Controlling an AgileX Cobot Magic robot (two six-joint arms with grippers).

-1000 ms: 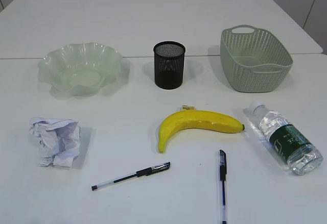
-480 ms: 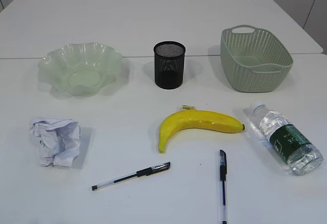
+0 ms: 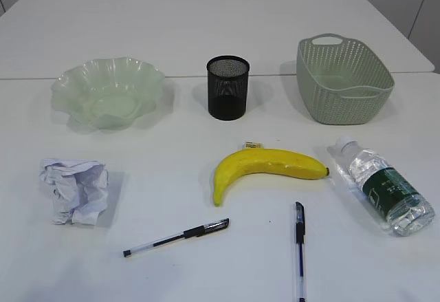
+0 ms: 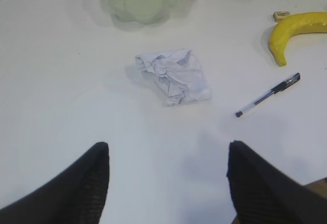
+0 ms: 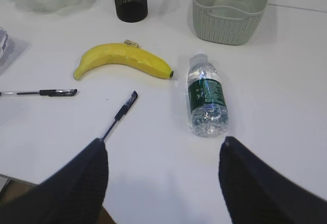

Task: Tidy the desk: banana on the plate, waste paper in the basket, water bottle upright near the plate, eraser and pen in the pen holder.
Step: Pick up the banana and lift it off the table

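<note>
Initially, both hands stood open and empty above the near edge of the tabletop point(image 3: 206, 13): the left hand point(image 4: 167, 178) hung short of the waste paper point(image 4: 173, 76), the right hand point(image 5: 163, 178) short of the water bottle point(image 5: 206, 95).

Layout, exterior view, clock directions taken from the banana point(image 3: 265, 166) at centre:
- Plate point(image 3: 69, 85) at 10 o'clock, pen holder point(image 3: 227, 87) at 12 o'clock, basket point(image 3: 344, 95) at 2 o'clock. All three appeared empty.
- Eraser point(image 3: 251, 145) at 12 o'clock, just beside the banana's back.
- Water bottle on its side at 3 o'clock, cap toward the basket.
- Waste paper at 9 o'clock, well apart.
- One pen point(image 3: 177, 237) at 8 o'clock, a second pen point(image 3: 300, 247) at 5 o'clock.

No item had yet been put away.

Handling notes (judgement):
- Waste paper: very light, soft, compressible. Pinch across the bulk of the ball.
- Banana: moderately heavy, smooth skin, bruises under pressure. Grip mid-body across the curve, lightly.
- Water bottle: filled, hence heavy; thin walls may flex and slip. Hold across the labelled waist.
- Pens: thin, stiff, prone to rolling. Close across the barrel near mid-length.
- Eraser: tiny, low on the surface, close to the banana; clearing the fruit first would likely free access.
</note>
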